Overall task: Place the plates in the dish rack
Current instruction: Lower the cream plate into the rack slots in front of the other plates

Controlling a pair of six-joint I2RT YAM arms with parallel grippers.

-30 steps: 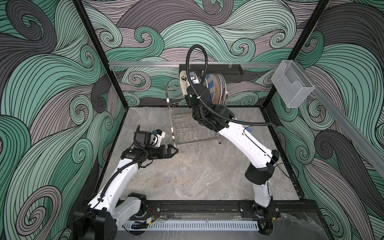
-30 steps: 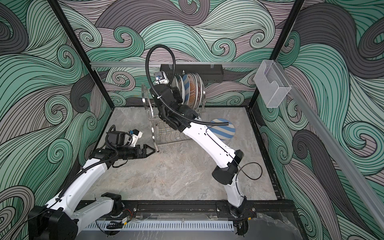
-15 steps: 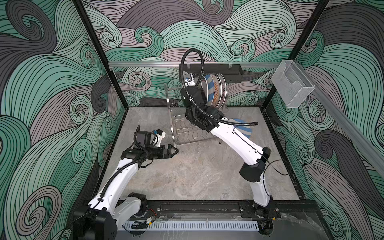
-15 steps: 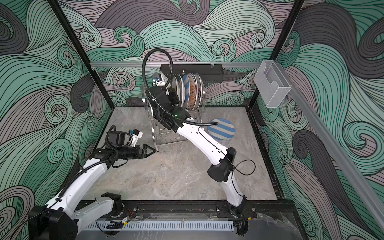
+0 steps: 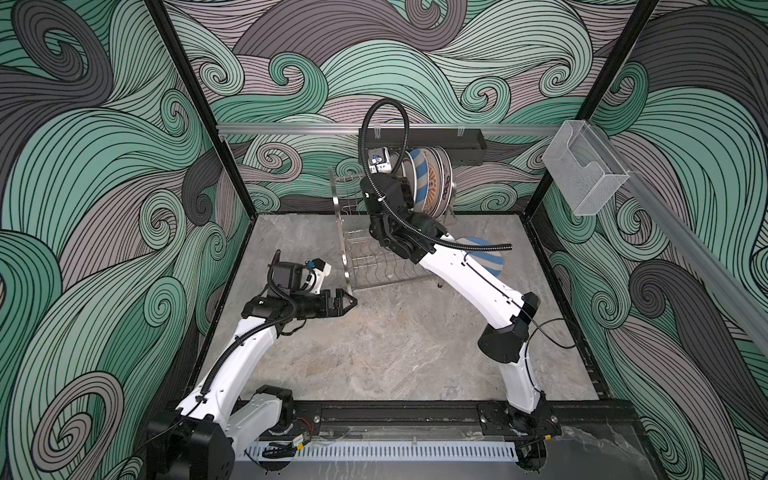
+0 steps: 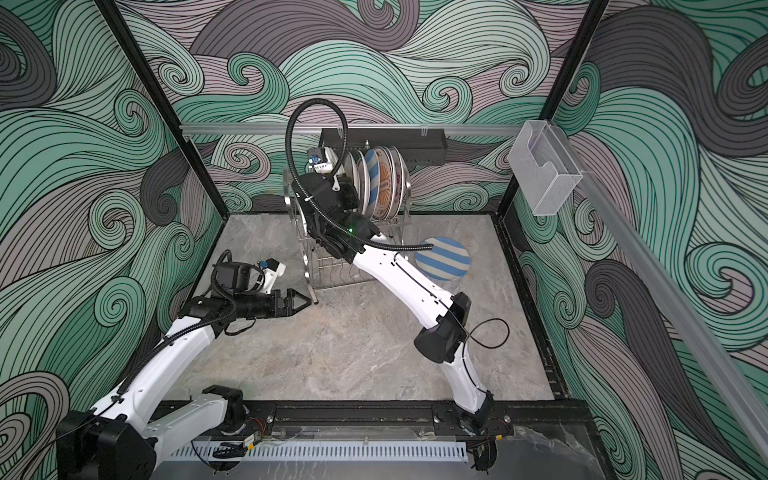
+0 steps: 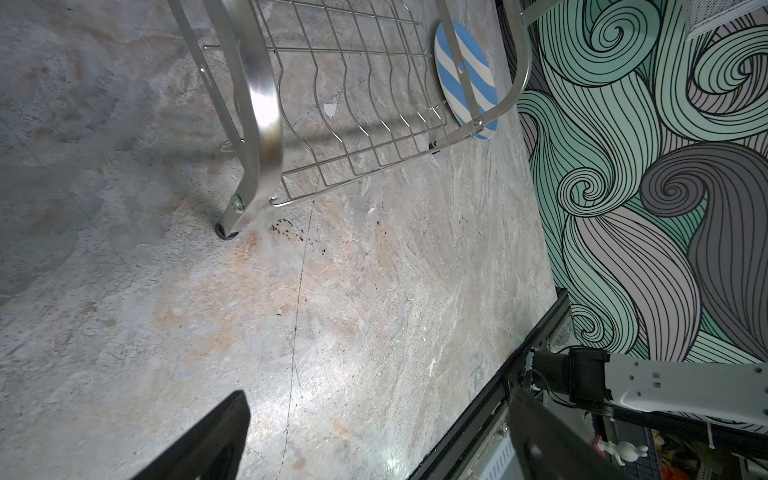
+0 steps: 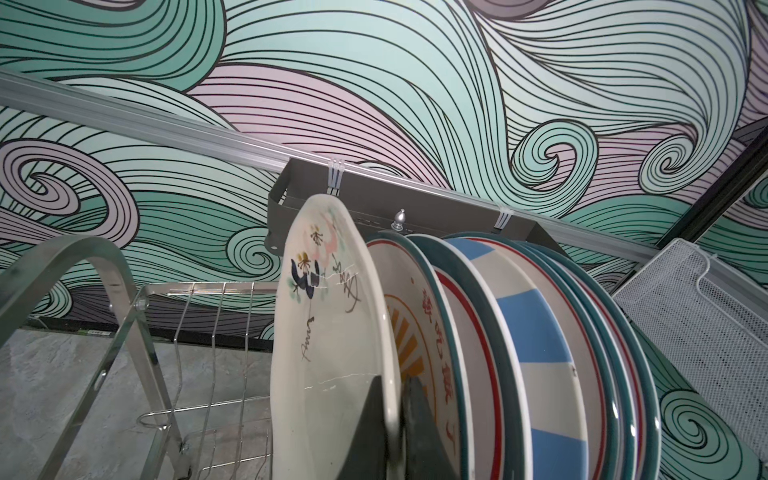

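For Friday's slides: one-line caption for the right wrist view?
Right gripper shut on cream flower-painted round plate, upright beside green-rimmed plates in steel wire rack.

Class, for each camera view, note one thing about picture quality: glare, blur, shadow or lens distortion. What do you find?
Left wrist view: strong glare on the dish rack frame, left pincer dark and blurred at the edge. Right wrist view: right pincer soft, flowered plate sharp. Both top views: even light, faint shadows on the table, corner posts splayed by the wide lens.
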